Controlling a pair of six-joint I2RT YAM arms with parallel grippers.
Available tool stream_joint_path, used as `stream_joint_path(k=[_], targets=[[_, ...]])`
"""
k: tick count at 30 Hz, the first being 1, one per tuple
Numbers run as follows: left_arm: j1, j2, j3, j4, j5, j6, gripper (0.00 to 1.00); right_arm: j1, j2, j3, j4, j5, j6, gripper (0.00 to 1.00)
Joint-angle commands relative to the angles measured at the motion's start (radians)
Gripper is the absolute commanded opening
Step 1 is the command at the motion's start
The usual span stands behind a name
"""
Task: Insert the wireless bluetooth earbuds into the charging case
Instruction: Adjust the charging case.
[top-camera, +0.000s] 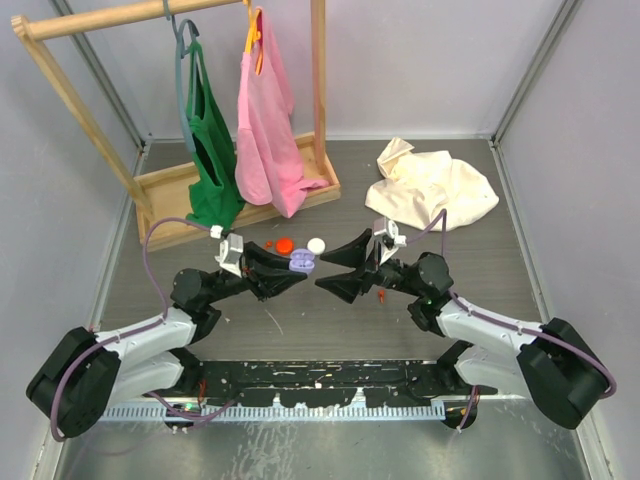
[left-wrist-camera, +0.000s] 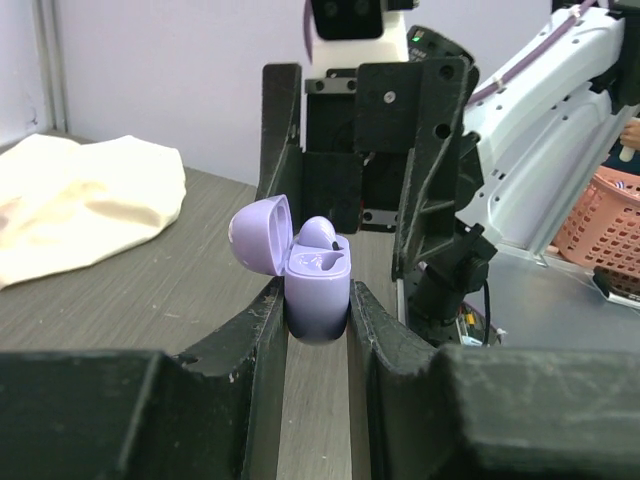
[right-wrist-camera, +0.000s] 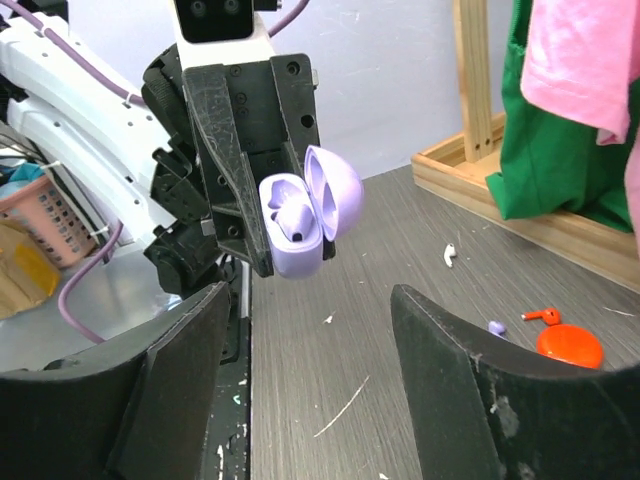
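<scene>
My left gripper (left-wrist-camera: 318, 312) is shut on an open lilac charging case (left-wrist-camera: 318, 285) and holds it above the table, lid up to the left. One lilac earbud (left-wrist-camera: 318, 232) sits in the case. The case also shows in the top view (top-camera: 302, 263) and the right wrist view (right-wrist-camera: 298, 228). My right gripper (right-wrist-camera: 308, 296) is open and empty, facing the case from the right (top-camera: 322, 271). On the table lie a white earbud (right-wrist-camera: 449, 255), a lilac earbud (right-wrist-camera: 497, 326) and a red earbud (right-wrist-camera: 541, 315).
A round red case (top-camera: 284, 244) and a round white case (top-camera: 316, 244) lie behind the grippers. A wooden rack (top-camera: 236, 190) with green and pink garments stands at the back left. A cream cloth (top-camera: 432, 185) lies at the back right.
</scene>
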Motion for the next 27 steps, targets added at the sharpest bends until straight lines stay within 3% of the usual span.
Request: stream_joint_path(k=[1, 22, 27], targets=[[-0.003, -0.035, 0.05, 0.088, 0.04, -0.002, 0.07, 0.0, 0.04, 0.033, 0.174, -0.061, 0.074, 0.7], [-0.052, 0.002, 0.072, 0.103, 0.045, 0.038, 0.07, 0.043, 0.081, 0.057, 0.268, -0.074, 0.064, 0.56], [-0.056, 0.002, 0.074, 0.104, 0.044, 0.037, 0.07, 0.045, 0.085, 0.062, 0.273, -0.084, 0.068, 0.48]])
